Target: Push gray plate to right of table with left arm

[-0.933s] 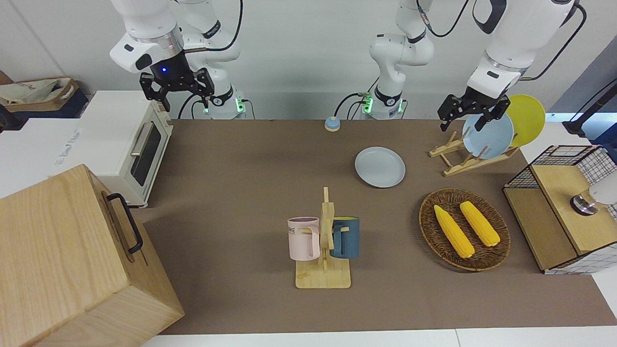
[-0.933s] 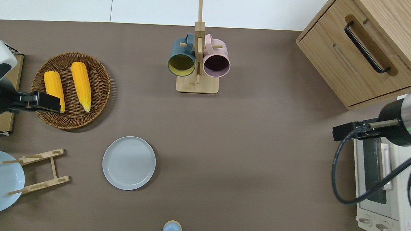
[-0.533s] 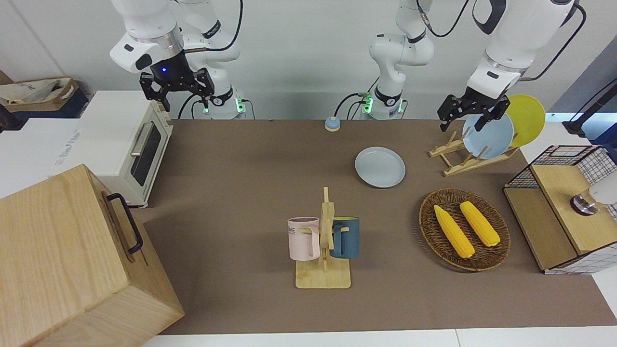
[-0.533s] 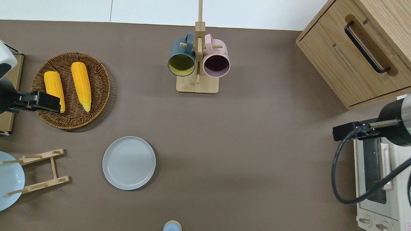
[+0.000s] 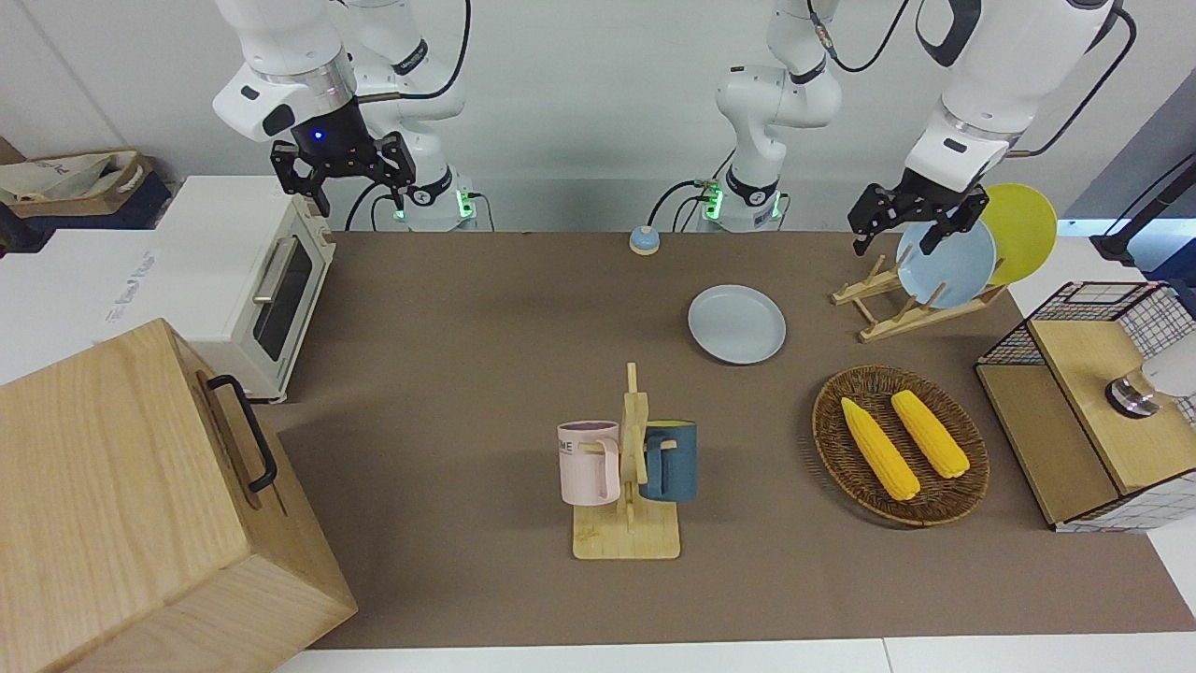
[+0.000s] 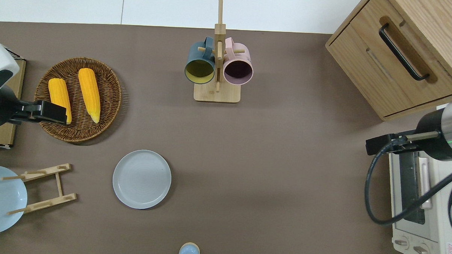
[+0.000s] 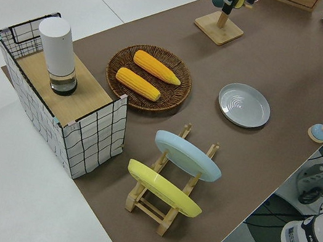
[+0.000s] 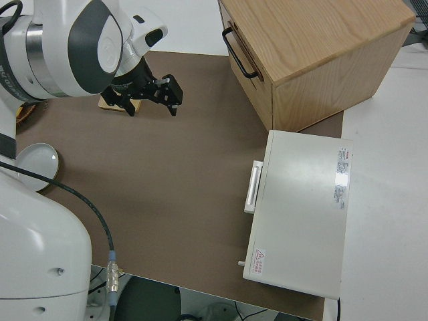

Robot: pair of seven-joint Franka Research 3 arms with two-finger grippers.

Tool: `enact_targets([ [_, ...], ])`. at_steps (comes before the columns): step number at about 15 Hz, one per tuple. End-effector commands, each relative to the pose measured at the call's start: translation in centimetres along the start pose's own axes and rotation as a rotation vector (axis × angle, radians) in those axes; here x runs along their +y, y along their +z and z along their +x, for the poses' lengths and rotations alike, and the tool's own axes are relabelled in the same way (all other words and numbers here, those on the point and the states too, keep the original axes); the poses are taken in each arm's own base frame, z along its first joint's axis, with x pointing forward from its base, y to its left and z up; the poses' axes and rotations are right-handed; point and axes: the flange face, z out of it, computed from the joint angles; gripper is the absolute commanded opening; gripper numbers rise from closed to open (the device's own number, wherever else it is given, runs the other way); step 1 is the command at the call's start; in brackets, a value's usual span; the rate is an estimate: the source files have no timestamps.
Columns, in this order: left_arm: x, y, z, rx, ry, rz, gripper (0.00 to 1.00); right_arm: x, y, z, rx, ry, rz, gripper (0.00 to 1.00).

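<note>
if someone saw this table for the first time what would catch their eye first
Probably the two yellow corn cobs in the wicker basket at the left arm's end of the table, and the yellow plate standing in the wooden rack beside a light-blue plate. The gray plate lies flat and alone toward the middle, nearer to the robots than the mug stand. The left gripper hangs open in the air, touching nothing.
</note>
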Motion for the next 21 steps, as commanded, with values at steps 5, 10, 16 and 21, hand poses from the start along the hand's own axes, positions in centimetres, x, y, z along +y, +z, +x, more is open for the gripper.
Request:
enact_targets([
  [5,-0.1,0.3,-0.3,-0.009,0.007,0.012,1.00,0.2,-0.3,-0.3,-0.005,0.002,0.010,0.983],
  [10,-0.2,1.5,-0.2,-0.030,0.005,0.014,1.00,0.2,-0.3,-0.3,-0.003,0.002,0.010,0.983],
  [16,-0.2,3.6,0.0,-0.044,0.010,0.015,0.99,0.2,-0.3,-0.3,-0.003,0.002,0.008,0.983],
  [21,0.6,5.7,0.0,-0.054,0.025,0.014,0.99,0.2,-0.3,-0.3,-0.005,0.004,0.010,0.983],
])
